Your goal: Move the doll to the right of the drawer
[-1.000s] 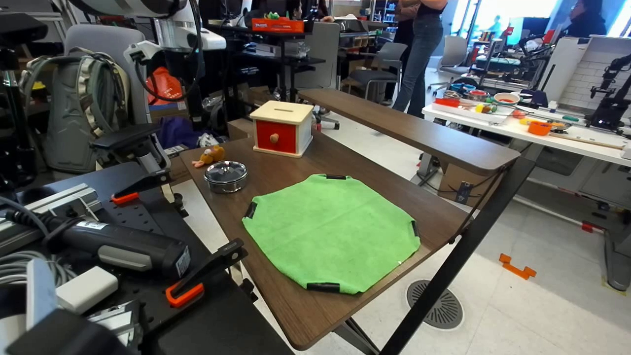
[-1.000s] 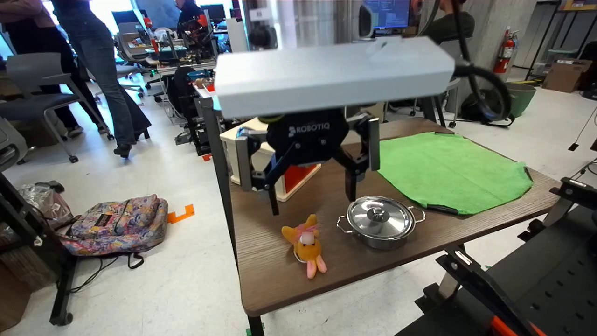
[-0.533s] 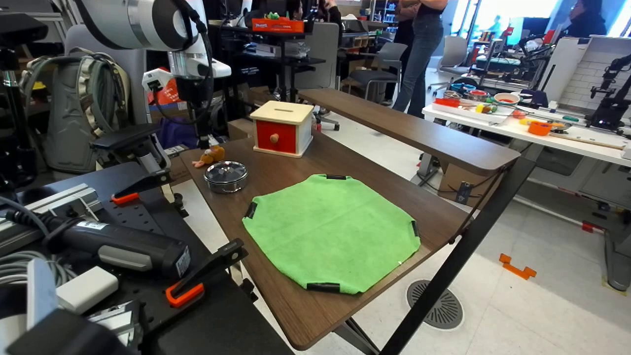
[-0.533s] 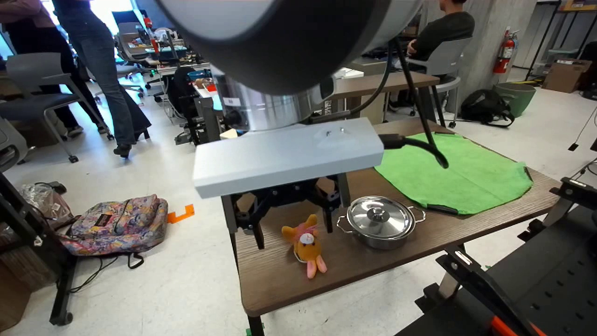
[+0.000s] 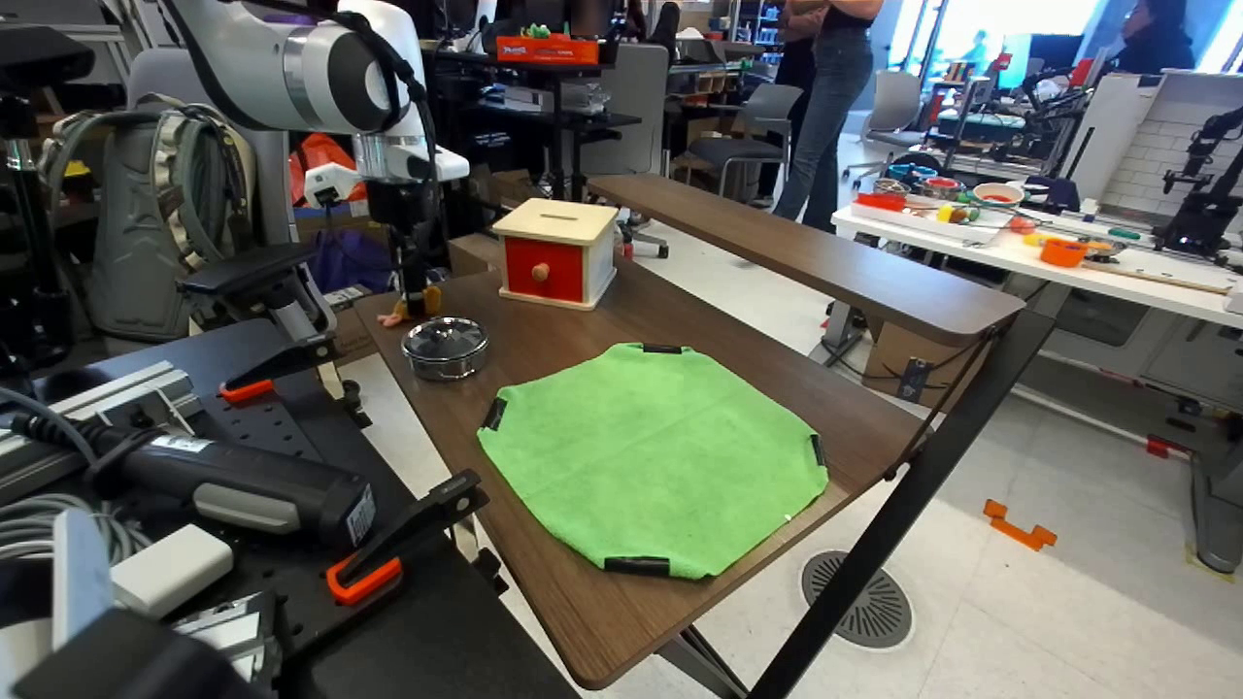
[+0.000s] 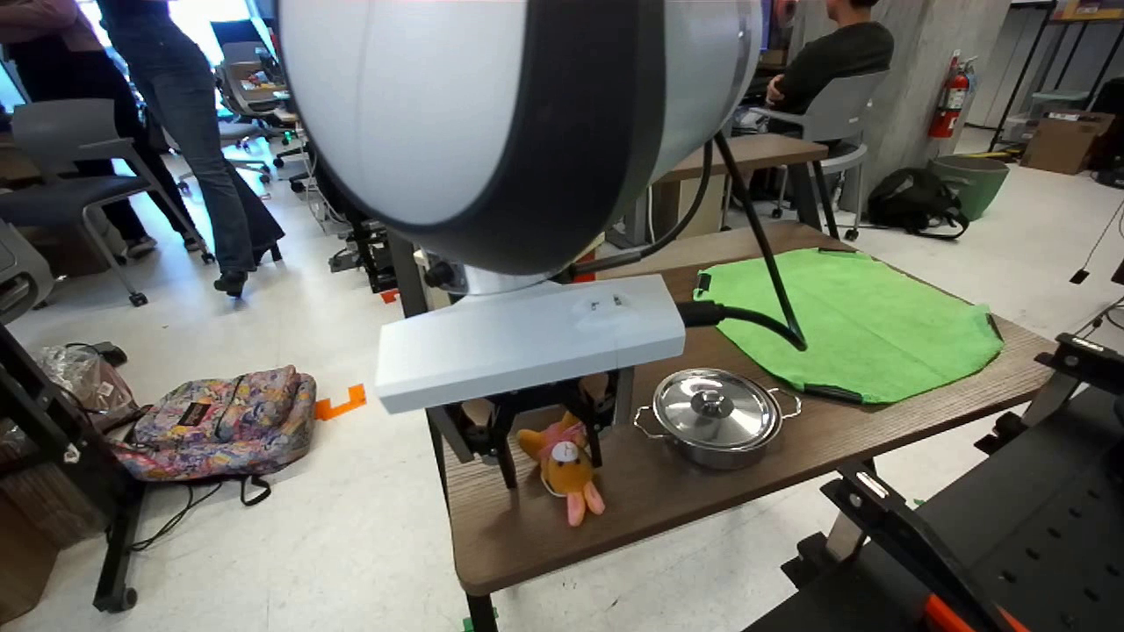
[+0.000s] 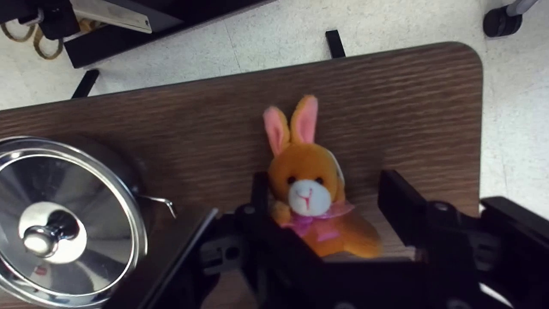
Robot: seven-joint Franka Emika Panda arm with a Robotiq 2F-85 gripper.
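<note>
The end effector [image 7: 322, 186] is positioned over the doll [image 7: 309, 189], its jaws parted on either side; the doll is set ungripped on the desk [image 7: 411, 107] near the pot [image 7: 70, 223]. Farther back, the drawer [image 5: 556, 255] is seen.

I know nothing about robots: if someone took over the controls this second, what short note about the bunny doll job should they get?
Tool: open, straddling the doll; whether it touches the doll is unclear.
Places: doll on the table, beside the lidded pot; in an exterior view it appears left of the drawer.
Done: tool lined up around the doll, no grip yet.
To do: close on it, lift, carry it to the drawer's right side, set it down, let go.
</note>
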